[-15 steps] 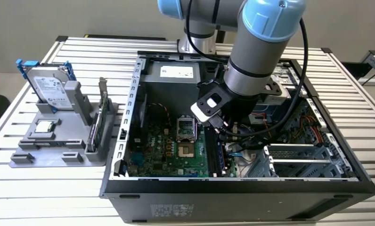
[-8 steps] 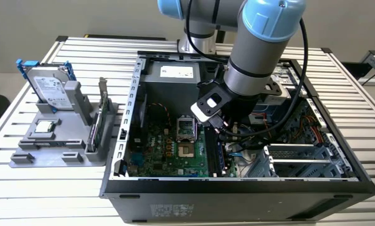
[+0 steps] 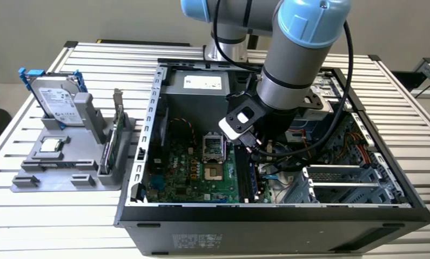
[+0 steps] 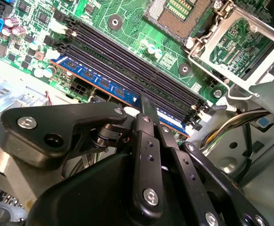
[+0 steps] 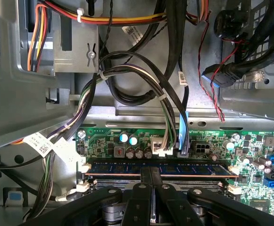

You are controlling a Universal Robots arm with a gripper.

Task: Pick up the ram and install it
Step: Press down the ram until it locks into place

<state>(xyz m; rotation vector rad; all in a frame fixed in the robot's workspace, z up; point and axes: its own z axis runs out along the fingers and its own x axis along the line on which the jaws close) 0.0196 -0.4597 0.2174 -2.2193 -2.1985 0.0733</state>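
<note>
Second wrist view puts my gripper (image 4: 146,104) right down on the ram (image 4: 103,84), which I see seated edge-up in the outermost of the motherboard's (image 4: 127,21) long black slots (image 4: 127,61), next to the metal case wall. My fingers (image 4: 148,122) look drawn together, tips pressed against the stick's top edge rather than clamped around it. From the first wrist view I see the ram (image 5: 160,167) running level across its slot, with bundled cables (image 5: 127,75) hanging beyond it. Over in the exterior view my arm (image 3: 294,65) reaches down into the open computer case (image 3: 273,216) on the table (image 3: 56,216).
</note>
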